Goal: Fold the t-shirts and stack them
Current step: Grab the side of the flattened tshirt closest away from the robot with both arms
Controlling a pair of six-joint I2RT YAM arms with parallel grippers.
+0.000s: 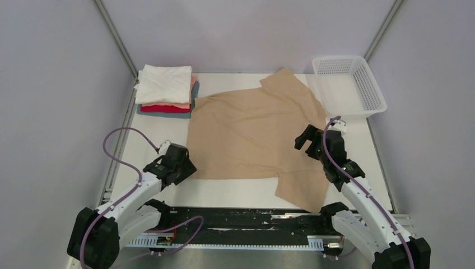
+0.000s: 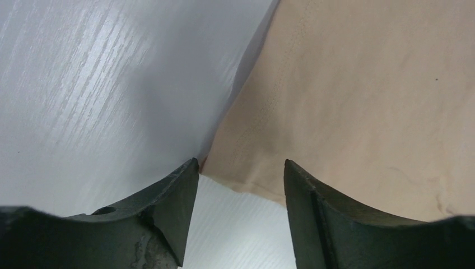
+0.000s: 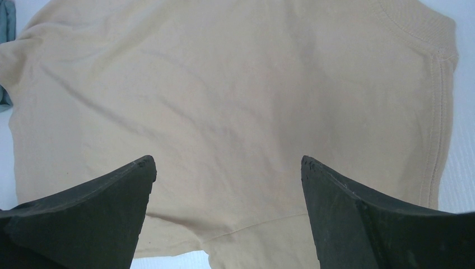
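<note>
A tan t-shirt (image 1: 252, 131) lies spread flat on the white table (image 1: 235, 193), with one sleeve toward the back and one toward the near right. Folded t-shirts (image 1: 166, 89) are stacked at the back left: white on top, pink, red and blue-grey beneath. My left gripper (image 1: 186, 168) is low at the shirt's near-left corner. Its jaws stand apart (image 2: 241, 165), and the hem corner (image 2: 246, 179) lies between the tips. My right gripper (image 1: 307, 140) hovers open over the shirt's right side (image 3: 228, 162), above the seam where the near sleeve joins the body.
A white mesh basket (image 1: 339, 58) stands at the back right, close to the shirt's far sleeve. Grey walls and metal frame posts enclose the table. A black rail (image 1: 241, 221) with both arm bases runs along the near edge.
</note>
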